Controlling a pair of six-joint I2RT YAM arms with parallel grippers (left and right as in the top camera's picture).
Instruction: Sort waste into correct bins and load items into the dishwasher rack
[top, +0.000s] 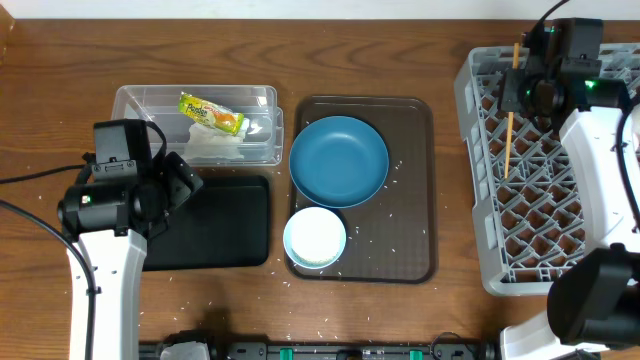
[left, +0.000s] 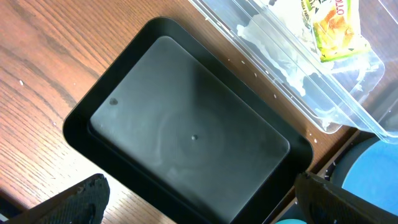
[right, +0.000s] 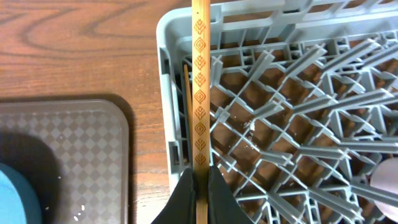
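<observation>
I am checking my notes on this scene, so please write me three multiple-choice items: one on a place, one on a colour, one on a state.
1. Where does the snack wrapper lie?
A. in the clear tub
B. in the black tub
C. on the brown tray

2. What colour is the large round plate?
A. white
B. blue
C. grey

3. How is the right gripper?
A. open and empty
B. shut on a bowl
C. shut on a chopstick

Answers:
1 A, the wrapper lies inside the clear walls, next to the tissue.
2 B, the overhead view shows it blue.
3 C, its jaws press on the stick above the grey rack.
</observation>
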